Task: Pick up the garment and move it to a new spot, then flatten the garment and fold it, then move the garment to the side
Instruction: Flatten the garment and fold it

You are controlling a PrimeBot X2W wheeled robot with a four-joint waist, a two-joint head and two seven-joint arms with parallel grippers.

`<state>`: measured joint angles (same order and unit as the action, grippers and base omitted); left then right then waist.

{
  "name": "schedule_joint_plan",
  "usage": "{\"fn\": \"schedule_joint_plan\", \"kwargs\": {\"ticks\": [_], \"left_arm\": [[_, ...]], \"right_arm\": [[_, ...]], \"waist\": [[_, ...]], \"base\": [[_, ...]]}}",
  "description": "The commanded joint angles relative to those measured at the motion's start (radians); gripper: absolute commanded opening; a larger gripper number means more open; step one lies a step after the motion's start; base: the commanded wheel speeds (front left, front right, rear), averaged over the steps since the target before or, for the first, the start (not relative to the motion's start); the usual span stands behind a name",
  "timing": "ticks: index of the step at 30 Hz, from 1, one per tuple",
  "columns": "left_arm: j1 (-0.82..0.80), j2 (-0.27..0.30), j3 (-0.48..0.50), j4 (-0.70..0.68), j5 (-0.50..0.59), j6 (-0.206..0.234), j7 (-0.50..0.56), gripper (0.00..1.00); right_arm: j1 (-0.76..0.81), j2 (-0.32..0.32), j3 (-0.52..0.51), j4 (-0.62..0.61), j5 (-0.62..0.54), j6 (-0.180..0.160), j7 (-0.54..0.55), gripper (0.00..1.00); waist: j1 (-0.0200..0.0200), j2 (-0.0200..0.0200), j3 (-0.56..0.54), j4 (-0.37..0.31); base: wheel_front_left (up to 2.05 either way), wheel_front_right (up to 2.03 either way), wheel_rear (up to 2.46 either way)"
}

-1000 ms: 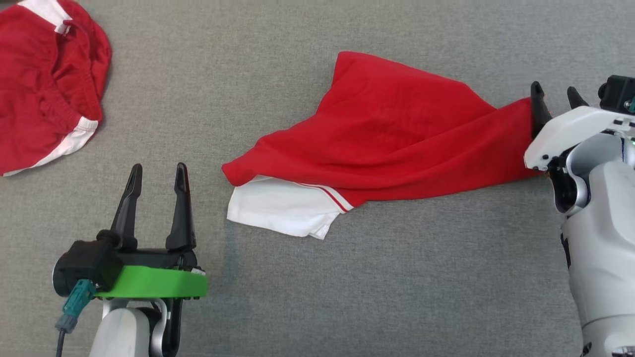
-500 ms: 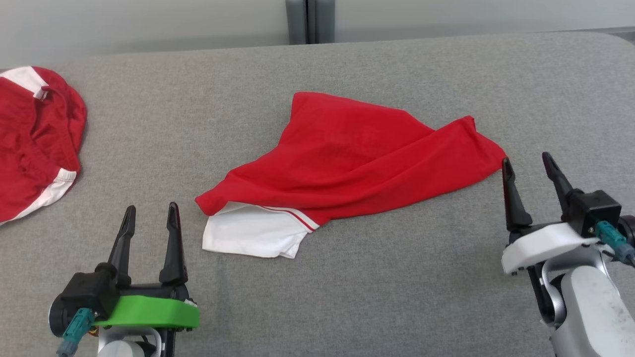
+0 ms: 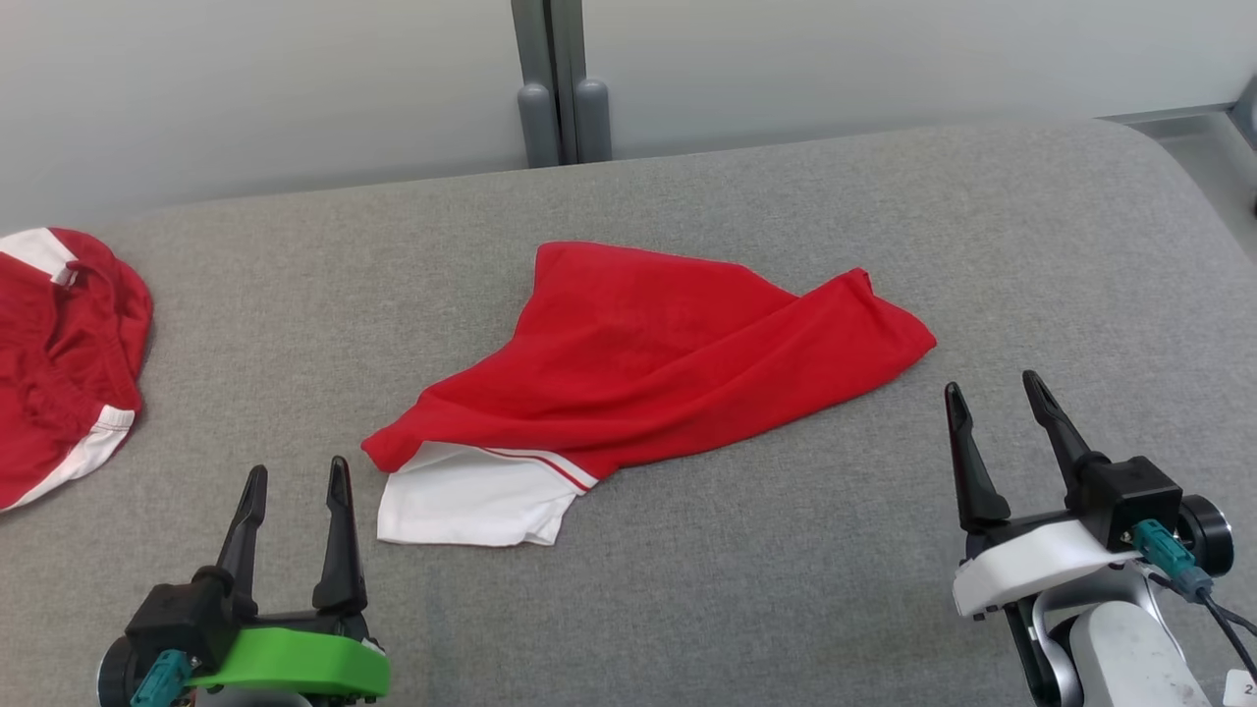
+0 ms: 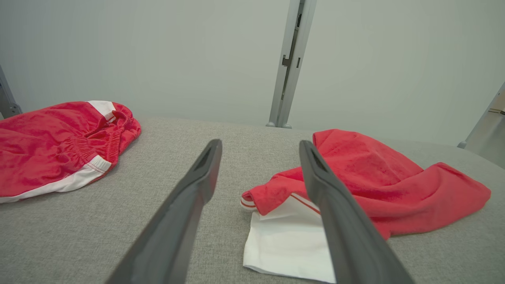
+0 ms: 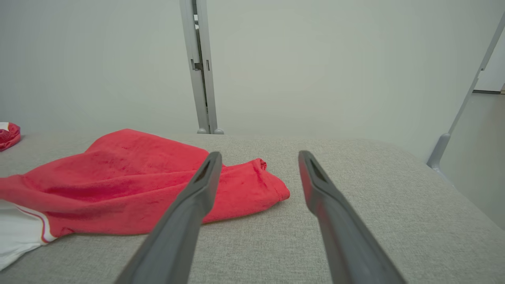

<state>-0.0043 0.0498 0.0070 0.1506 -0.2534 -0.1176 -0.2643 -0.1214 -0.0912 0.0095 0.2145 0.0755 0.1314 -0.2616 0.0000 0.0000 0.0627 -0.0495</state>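
Red garment (image 3: 648,363) is lying rumpled on grey surface (image 3: 786,550), white panel (image 3: 471,496) showing; left pincer (image 3: 298,467) and right pincer (image 3: 991,383) are gaping wide, empty.

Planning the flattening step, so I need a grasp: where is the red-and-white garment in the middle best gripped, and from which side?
Probably its two free ends. The garment tapers to a red corner lying flat just beyond the open right pincer: come in low from the near right. The white panel sticks out near the open left pincer, reachable from the near left.
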Motion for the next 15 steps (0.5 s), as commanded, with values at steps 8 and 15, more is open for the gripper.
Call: {"fn": "schedule_joint_plan", "kwargs": {"ticks": [8,15], "left_arm": [[0.040,0.001,0.012,0.000,-0.014,-0.005,0.000,1.00],[0.042,0.001,0.008,-0.004,-0.018,-0.005,0.000,1.00]], "right_arm": [[0.041,0.016,-0.009,-0.023,0.013,-0.001,-0.004,1.00],[0.040,0.021,-0.007,-0.017,0.016,-0.001,-0.004,1.00]], "waist": [[0.0000,0.0000,-0.032,-0.003],[0.0000,0.0000,-0.036,0.008]], "base": [[0.00,0.00,0.00],[0.00,0.00,0.00]]}}
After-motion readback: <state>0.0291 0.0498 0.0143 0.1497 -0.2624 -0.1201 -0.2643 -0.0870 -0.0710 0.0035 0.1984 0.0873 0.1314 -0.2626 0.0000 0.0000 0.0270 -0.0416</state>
